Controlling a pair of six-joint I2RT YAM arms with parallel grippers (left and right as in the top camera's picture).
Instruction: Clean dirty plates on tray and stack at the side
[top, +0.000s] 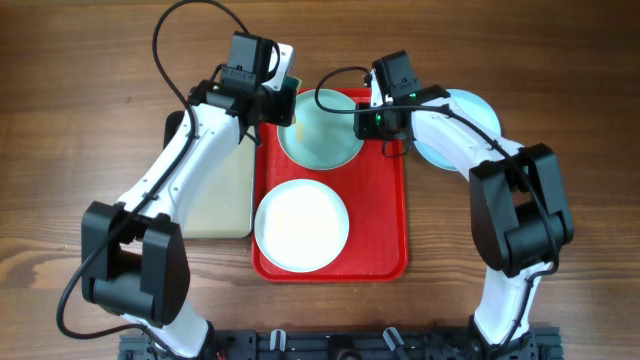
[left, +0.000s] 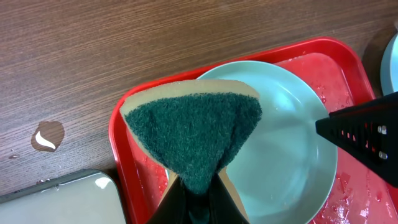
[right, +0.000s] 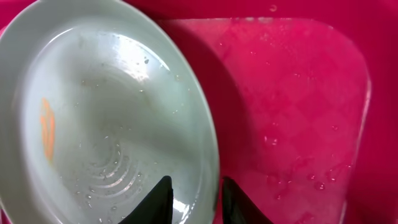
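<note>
Aqua plate (top: 320, 130) at the red tray's (top: 385, 220) far edge looks mid-scrub: left gripper (left: 198, 190) clamps a green-faced sponge (left: 193, 134) above its rim, right gripper (right: 198, 200) narrowly straddles the rim, grip unclear. Next, wipe the orange smear (right: 46, 127).

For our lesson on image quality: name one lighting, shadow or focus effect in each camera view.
Overhead view: the white plate is nearly washed out by bright light. Left wrist view: the sponge is sharp, and the wet tray glints. Right wrist view: the teal plate throws a dark shadow onto the tray, which looks pinker here.
</note>
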